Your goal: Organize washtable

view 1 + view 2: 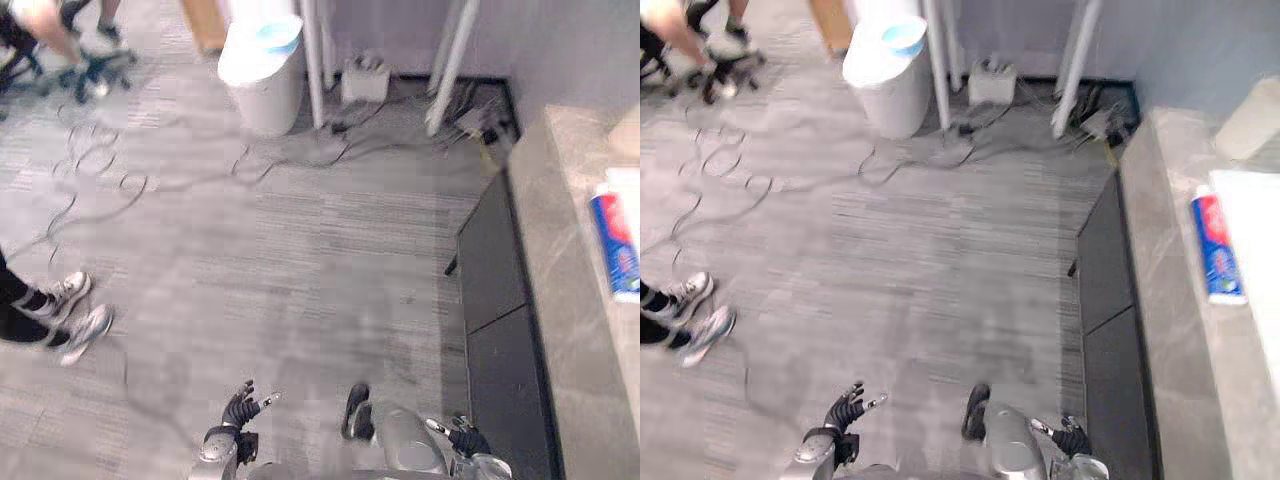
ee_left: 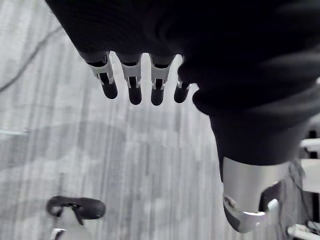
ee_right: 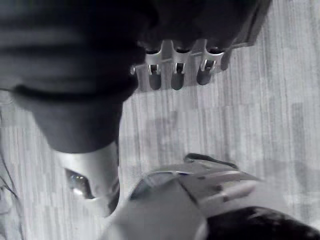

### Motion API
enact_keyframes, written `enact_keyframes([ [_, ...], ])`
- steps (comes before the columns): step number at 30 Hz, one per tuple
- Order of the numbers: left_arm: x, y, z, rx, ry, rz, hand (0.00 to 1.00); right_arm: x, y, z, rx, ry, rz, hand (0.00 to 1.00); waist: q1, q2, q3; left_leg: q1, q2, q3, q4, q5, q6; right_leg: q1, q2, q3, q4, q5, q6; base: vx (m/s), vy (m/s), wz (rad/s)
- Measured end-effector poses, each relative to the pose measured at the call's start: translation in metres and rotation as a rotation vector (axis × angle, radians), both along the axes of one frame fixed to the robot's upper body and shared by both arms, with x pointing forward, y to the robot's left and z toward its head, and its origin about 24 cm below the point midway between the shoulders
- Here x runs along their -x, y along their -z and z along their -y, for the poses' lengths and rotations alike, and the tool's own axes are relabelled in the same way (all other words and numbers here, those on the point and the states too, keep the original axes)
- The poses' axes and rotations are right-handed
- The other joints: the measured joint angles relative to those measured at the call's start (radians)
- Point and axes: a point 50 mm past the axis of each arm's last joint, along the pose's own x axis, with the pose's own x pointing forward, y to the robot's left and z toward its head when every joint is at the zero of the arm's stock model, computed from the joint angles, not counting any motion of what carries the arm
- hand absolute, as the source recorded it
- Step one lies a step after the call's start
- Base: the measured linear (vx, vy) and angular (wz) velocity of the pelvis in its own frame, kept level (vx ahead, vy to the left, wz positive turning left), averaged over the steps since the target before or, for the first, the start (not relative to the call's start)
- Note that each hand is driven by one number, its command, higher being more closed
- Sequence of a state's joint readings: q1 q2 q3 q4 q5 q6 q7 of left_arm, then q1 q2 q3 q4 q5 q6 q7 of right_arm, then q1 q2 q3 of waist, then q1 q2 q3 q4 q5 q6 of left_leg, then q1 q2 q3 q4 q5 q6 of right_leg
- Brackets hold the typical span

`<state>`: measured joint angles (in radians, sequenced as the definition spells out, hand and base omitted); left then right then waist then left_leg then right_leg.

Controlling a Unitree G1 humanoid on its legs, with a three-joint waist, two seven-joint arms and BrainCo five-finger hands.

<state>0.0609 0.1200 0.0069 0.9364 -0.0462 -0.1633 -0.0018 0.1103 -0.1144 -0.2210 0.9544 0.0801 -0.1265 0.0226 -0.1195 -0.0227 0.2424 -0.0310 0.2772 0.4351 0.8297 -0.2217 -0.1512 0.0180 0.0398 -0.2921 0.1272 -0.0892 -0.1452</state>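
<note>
The washtable [image 1: 565, 300] is a grey stone counter along the right edge, above a dark cabinet front [image 1: 495, 310]. A red, blue and white tube [image 1: 1216, 250] lies on it beside a white basin rim [image 1: 1258, 270]; a pale cup [image 1: 1252, 118] sits farther back. My left hand [image 1: 241, 408] hangs low over the floor, far from the counter, with relaxed fingers [image 2: 133, 85] and nothing in it. My right hand [image 1: 466, 438] hangs near the cabinet's lower front, its fingers [image 3: 175, 72] straight and holding nothing.
A white bin [image 1: 262, 70] with a blue item on top stands at the back by two metal poles [image 1: 314, 60]. Loose cables [image 1: 100, 170] run across the grey floor. A person's shoes [image 1: 72, 312] are at the left; a chair base [image 1: 95, 65] stands far left.
</note>
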Motion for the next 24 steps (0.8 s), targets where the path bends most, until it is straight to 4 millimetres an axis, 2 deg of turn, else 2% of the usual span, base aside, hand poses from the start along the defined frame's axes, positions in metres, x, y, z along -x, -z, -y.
enact_keyframes([
  [1, 0.0, 0.0, -0.001, -0.001, -0.006, 0.004, 0.0, -0.002, -0.001, 0.001, 0.003, -0.001, 0.007, 0.0, 0.012, 0.007, -0.002, -0.036, -0.004, -0.014, -0.036, -0.008, 0.014, 0.008, 0.011, 0.042, -0.008, -0.002, 0.004, 0.4, 0.052, -2.0],
  [2, 0.001, 0.0, -0.002, -0.001, -0.018, 0.003, 0.0, -0.006, -0.002, 0.003, 0.007, 0.002, 0.012, 0.0, 0.03, 0.006, 0.0, -0.1, -0.032, -0.085, -0.146, -0.012, 0.023, 0.021, 0.026, 0.119, -0.013, -0.01, 0.017, 0.4, 0.121, -1.97],
  [3, 0.004, 0.001, -0.004, 0.0, -0.034, -0.004, 0.0, -0.006, -0.003, 0.004, 0.013, 0.002, 0.013, 0.0, 0.033, 0.005, 0.002, -0.136, -0.07, -0.19, -0.282, -0.009, 0.018, 0.035, 0.03, 0.186, -0.009, -0.022, 0.026, 0.34, 0.135, -1.88],
  [4, 0.006, 0.001, -0.004, 0.002, -0.039, -0.009, 0.0, -0.006, -0.003, 0.006, 0.017, 0.001, 0.013, 0.0, 0.033, 0.004, 0.005, -0.145, -0.087, -0.246, -0.355, -0.003, 0.007, 0.039, 0.03, 0.22, -0.004, -0.03, 0.038, 0.31, 0.191, -1.82],
  [5, 0.01, 0.003, -0.001, 0.012, -0.047, -0.019, 0.0, -0.005, -0.004, 0.01, 0.03, 0.001, 0.01, 0.0, 0.038, 0.006, 0.004, -0.149, -0.113, -0.334, -0.484, 0.013, -0.015, 0.05, 0.033, 0.287, 0.007, -0.051, 0.058, 0.25, 0.178, -1.69],
  [6, 0.01, 0.003, 0.001, 0.02, -0.052, -0.017, 0.0, -0.003, -0.004, 0.011, 0.036, 0.002, 0.006, 0.0, 0.046, 0.014, 0.0, -0.152, -0.118, -0.362, -0.53, 0.023, -0.013, 0.053, 0.035, 0.336, 0.027, -0.073, 0.064, 0.43, 0.336, -2.07],
  [7, 0.011, 0.004, 0.006, 0.033, -0.053, -0.02, 0.0, 0.002, -0.005, 0.016, 0.052, 0.005, 0.007, 0.0, 0.047, 0.034, -0.012, -0.147, -0.119, -0.347, -0.548, 0.036, 0.008, 0.051, 0.042, 0.397, 0.09, -0.125, 0.096, 0.4, 0.331, -1.42],
  [8, 0.011, 0.004, 0.007, 0.036, -0.053, -0.019, 0.0, 0.003, -0.006, 0.018, 0.056, 0.005, 0.007, 0.0, 0.046, 0.04, -0.015, -0.144, -0.119, -0.338, -0.548, 0.043, 0.018, 0.049, 0.044, 0.403, 0.11, -0.139, 0.105, 0.52, 0.455, -1.44],
  [9, 0.011, 0.005, 0.008, 0.037, -0.05, -0.02, 0.0, 0.006, -0.007, 0.019, 0.062, 0.006, 0.011, 0.0, 0.048, 0.052, -0.023, -0.116, -0.111, -0.315, -0.541, 0.142, 0.064, 0.032, 0.043, 0.421, 0.192, -0.195, 0.15, 0.42, 0.41, -1.35],
  [10, 0.012, 0.004, 0.001, 0.018, -0.049, -0.022, 0.0, 0.006, -0.004, 0.01, 0.039, 0.001, 0.007, 0.0, 0.05, 0.015, -0.034, -0.09, -0.127, -0.243, -0.537, 0.122, 0.072, -0.001, 0.002, 0.425, 0.286, -0.232, 0.208, 0.39, 0.393, -1.44],
  [11, 0.011, 0.003, -0.002, 0.009, -0.043, -0.02, 0.0, 0.003, -0.004, 0.004, 0.026, -0.009, 0.015, 0.0, 0.046, 0.001, -0.045, -0.08, -0.14, -0.219, -0.554, 0.113, 0.083, -0.031, -0.018, 0.404, 0.324, -0.232, 0.228, 0.33, 0.37, -1.15],
  [12, 0.005, -0.001, -0.006, -0.008, -0.028, 0.001, 0.0, 0.002, -0.001, -0.009, -0.006, -0.022, 0.013, 0.0, 0.046, -0.019, -0.056, -0.044, -0.162, -0.17, -0.596, 0.105, 0.095, -0.08, -0.066, 0.334, 0.381, -0.224, 0.27, 0.26, 0.288, -0.78],
  [13, 0.002, -0.002, -0.008, -0.015, -0.024, 0.01, 0.0, 0.002, 0.001, -0.017, -0.029, -0.025, 0.011, 0.0, 0.049, -0.023, -0.056, -0.015, -0.171, -0.141, -0.626, 0.106, 0.1, -0.104, -0.097, 0.266, 0.414, -0.209, 0.295, 0.33, 0.347, -0.85],
  [14, -0.001, -0.003, -0.008, -0.019, -0.016, 0.015, 0.0, 0.002, 0.002, -0.021, -0.045, -0.027, 0.009, 0.0, 0.049, -0.007, -0.05, 0.023, -0.176, -0.116, -0.66, 0.102, 0.108, -0.124, -0.127, 0.183, 0.45, -0.205, 0.298, 0.3, 0.289, -0.88],
  [15, -0.002, -0.003, -0.007, -0.021, -0.001, 0.014, 0.0, -0.002, 0.0, -0.017, -0.034, -0.031, 0.017, 0.0, 0.048, 0.002, -0.045, 0.078, -0.175, -0.079, -0.699, 0.095, 0.119, -0.125, -0.161, 0.066, 0.478, -0.226, 0.261, 0.29, 0.3, -1.01],
  [16, -0.002, -0.004, -0.01, -0.033, 0.005, 0.015, 0.0, -0.01, -0.002, -0.016, -0.025, -0.041, 0.031, 0.0, 0.048, 0.024, -0.035, 0.122, -0.165, -0.036, -0.727, 0.095, 0.119, -0.135, -0.187, -0.048, 0.49, -0.25, 0.217, 0.24, 0.236, -0.94],
  [17, -0.004, -0.005, -0.013, -0.04, 0.006, 0.018, 0.0, -0.015, -0.003, -0.016, -0.024, -0.048, 0.041, 0.0, 0.047, 0.031, -0.032, 0.137, -0.157, -0.013, -0.735, 0.095, 0.119, -0.144, -0.199, -0.111, 0.491, -0.258, 0.203, 0.18, 0.162, -1.04],
  [19, -0.01, -0.009, -0.02, -0.061, 0.011, 0.034, 0.0, -0.033, -0.008, -0.023, -0.022, -0.099, 0.078, 0.0, 0.048, 0.051, -0.022, 0.173, -0.118, 0.073, -0.75, 0.095, 0.118, -0.206, -0.216, -0.337, 0.457, -0.257, 0.169, 0.18, 0.087, -1.08],
  [20, -0.012, -0.009, -0.02, -0.062, 0.013, 0.038, 0.0, -0.036, -0.009, -0.025, -0.022, -0.108, 0.086, 0.0, 0.049, 0.053, -0.021, 0.177, -0.11, 0.095, -0.75, 0.095, 0.117, -0.224, -0.21, -0.381, 0.422, -0.243, 0.146, 0.29, 0.045, -1.1],
  [21, -0.013, -0.01, -0.019, -0.06, 0.015, 0.04, 0.0, -0.039, -0.01, -0.025, -0.018, -0.116, 0.095, 0.0, 0.049, 0.053, -0.021, 0.193, -0.105, 0.139, -0.75, 0.093, 0.107, -0.249, -0.172, -0.436, 0.288, -0.184, 0.098, 0.35, 0.008, -1.05],
  [22, -0.011, -0.009, -0.02, -0.062, 0.015, 0.033, 0.0, -0.036, -0.01, -0.023, -0.011, -0.114, 0.088, 0.0, 0.048, 0.032, -0.028, 0.227, -0.128, 0.18, -0.75, 0.079, 0.071, -0.247, -0.149, -0.423, 0.143, -0.034, 0.049, 0.39, -0.006, -0.94],
  [23, -0.008, -0.008, -0.021, -0.061, 0.013, 0.024, 0.0, -0.031, -0.009, -0.019, 0.0, -0.112, 0.075, 0.0, 0.045, 0.017, -0.034, 0.253, -0.146, 0.192, -0.745, 0.062, 0.044, -0.243, -0.154, -0.413, 0.111, 0.023, -0.009, 0.34, 0.023, -0.93],
  [24, -0.009, -0.004, -0.004, -0.02, 0.015, 0.016, 0.0, -0.029, -0.009, -0.008, 0.03, -0.111, 0.056, 0.0, 0.047, 0.074, -0.031, 0.277, -0.113, 0.217, -0.722, 0.041, 0.008, -0.226, -0.117, -0.396, 0.134, 0.015, -0.004, 0.27, 0.002, -0.61],
])
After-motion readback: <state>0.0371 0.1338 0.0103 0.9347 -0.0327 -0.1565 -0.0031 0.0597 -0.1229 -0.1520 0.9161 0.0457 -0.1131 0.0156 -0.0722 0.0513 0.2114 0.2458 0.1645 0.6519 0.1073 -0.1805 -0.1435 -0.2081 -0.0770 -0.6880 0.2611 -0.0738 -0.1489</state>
